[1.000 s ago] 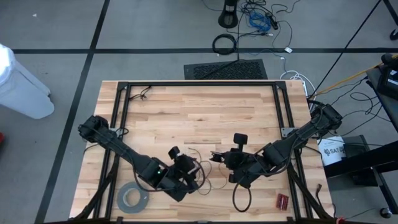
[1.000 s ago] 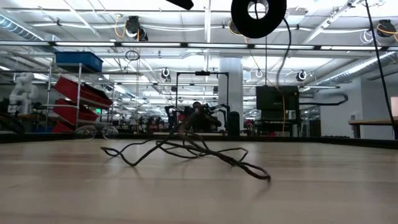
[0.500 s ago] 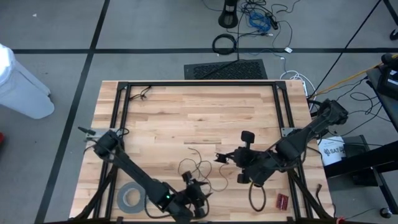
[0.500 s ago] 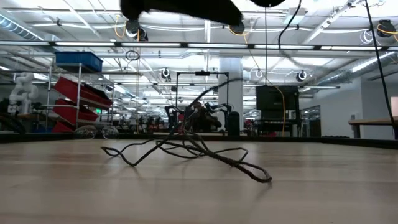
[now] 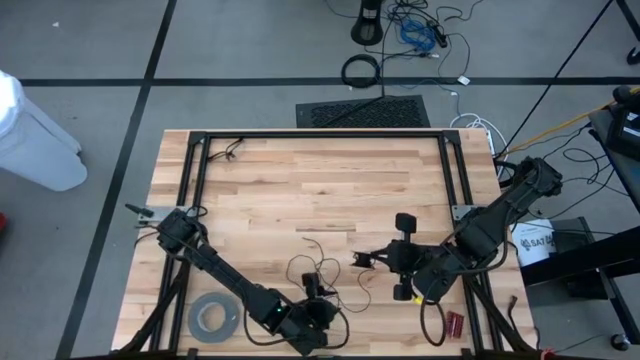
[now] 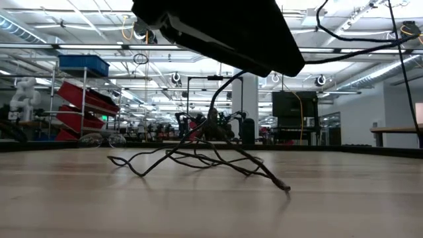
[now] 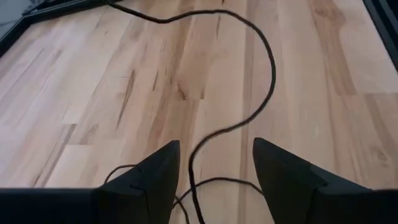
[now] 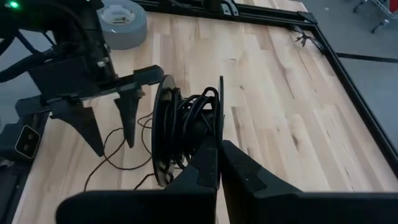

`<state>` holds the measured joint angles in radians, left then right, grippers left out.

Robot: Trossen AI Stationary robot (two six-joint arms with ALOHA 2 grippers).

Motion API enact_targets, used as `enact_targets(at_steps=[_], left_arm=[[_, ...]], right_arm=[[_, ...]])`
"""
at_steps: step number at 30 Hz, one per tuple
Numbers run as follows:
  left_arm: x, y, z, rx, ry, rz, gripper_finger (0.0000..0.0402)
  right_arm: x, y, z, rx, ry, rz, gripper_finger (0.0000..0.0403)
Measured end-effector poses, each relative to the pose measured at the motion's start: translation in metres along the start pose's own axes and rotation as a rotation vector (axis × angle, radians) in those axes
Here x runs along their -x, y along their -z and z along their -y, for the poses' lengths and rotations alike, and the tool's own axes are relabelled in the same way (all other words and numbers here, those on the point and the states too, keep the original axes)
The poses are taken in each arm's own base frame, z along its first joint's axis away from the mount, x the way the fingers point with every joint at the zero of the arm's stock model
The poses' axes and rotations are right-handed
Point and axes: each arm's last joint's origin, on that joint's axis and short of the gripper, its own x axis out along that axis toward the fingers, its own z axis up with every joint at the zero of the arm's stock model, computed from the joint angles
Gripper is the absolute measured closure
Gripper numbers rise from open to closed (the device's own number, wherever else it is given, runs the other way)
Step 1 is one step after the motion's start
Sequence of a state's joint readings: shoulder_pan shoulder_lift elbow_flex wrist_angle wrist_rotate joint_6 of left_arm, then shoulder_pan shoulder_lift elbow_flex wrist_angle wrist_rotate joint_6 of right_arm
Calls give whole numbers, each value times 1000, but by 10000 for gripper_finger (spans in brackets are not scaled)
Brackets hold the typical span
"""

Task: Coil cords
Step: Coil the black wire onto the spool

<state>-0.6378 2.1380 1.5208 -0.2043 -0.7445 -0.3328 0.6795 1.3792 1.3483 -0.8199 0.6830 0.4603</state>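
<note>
A black spool (image 8: pixel 186 127) holds several turns of the thin dark cord (image 5: pixel 318 272); the right gripper (image 8: pixel 219 163), at four o'clock on the table (image 5: pixel 300 190), pinches its rim with fingers closed. The loose cord sprawls at six o'clock, one strand running between the left gripper's (image 7: pixel 214 167) widely spread fingers. The left arm stretches low along the near edge, beside a grey tape roll (image 5: pixel 213 317).

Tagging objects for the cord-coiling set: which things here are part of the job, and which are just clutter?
Job:
- thin dark wire, loose on the wooden table
- small round black disc, wire wound on it, held by the right gripper
- left gripper, jaws open astride the wire

Lying about:
- wide grey tape roll
- small red object
</note>
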Motion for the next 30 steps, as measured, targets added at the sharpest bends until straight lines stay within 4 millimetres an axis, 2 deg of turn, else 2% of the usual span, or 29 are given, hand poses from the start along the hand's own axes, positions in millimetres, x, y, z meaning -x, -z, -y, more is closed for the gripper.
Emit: enact_targets(at_steps=[7,20,23,30], left_arm=[[-5,1,-7,-12,-18,-26,231],[-3,3,-6,-34,-44,-35,377],[4,4,-10,-30,-72,-60,395],[35,4,-34,17,-184,-181,396]], right_arm=[[1,1,-1,2,-5,0,403],[2,2,-2,2,-5,-4,403],[2,4,-1,-4,5,-23,403],[3,5,-2,-17,-1,-27,403]])
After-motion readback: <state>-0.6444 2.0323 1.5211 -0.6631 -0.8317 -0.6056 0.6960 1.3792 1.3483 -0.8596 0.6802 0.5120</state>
